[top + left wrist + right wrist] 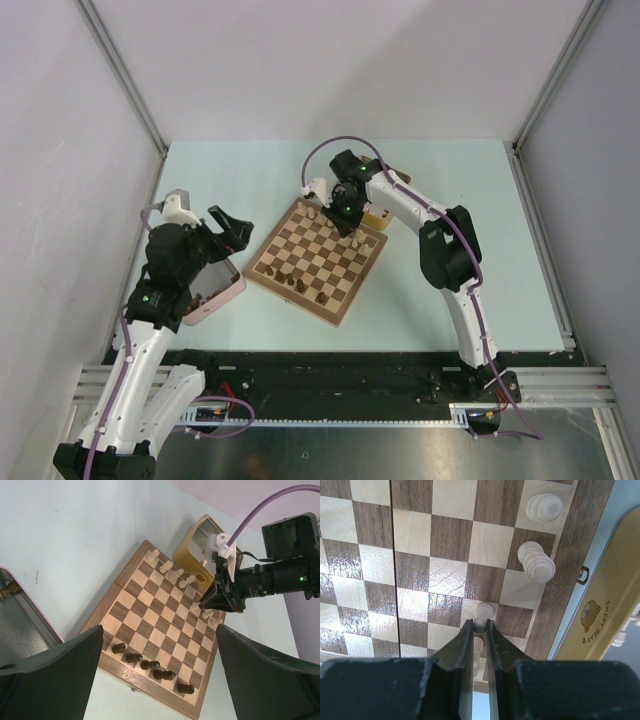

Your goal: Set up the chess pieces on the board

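Right wrist view shows the right gripper (480, 626) pinched almost shut on 1 pale piece (484, 611) over the board (318, 265), in the second row in from the edge beside the yellow tin (600, 615). By the pink tin (215, 295), the left gripper (228, 232) gapes wide, empty.

L arm (135, 365) & R arm (470, 315) are showing white shells w/ black joints. Purple cable (265, 506) is arcing beyond the board (317, 262); green LED (301, 578) is glowing above its far edge.
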{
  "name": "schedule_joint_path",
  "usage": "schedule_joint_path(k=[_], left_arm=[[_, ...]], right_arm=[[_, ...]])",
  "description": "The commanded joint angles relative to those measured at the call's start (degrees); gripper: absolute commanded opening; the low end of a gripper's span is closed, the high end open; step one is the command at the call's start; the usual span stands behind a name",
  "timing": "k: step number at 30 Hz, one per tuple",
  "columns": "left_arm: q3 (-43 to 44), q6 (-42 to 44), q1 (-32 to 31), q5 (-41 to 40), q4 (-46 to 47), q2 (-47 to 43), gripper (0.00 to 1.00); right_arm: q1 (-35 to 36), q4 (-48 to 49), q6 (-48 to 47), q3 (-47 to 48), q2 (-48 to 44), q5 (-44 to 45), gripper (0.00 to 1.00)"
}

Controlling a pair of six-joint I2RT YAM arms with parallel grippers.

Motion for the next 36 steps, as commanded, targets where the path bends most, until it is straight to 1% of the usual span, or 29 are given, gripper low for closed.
schedule_joint_path(k=[1,36], left_arm=[[0.46,-0.25,0.45,0.72,0.47,-0.53,0.99],[0.11,-0.78,0.45,1.16,0.47,-1.40,0.99]], right_arm=[[-0.20,-1.14,-0.55,1.24,0.33,0.16,0.12],[-0.12,-3.16,-1.25,-0.96,-2.66,-1.16,0.12]])
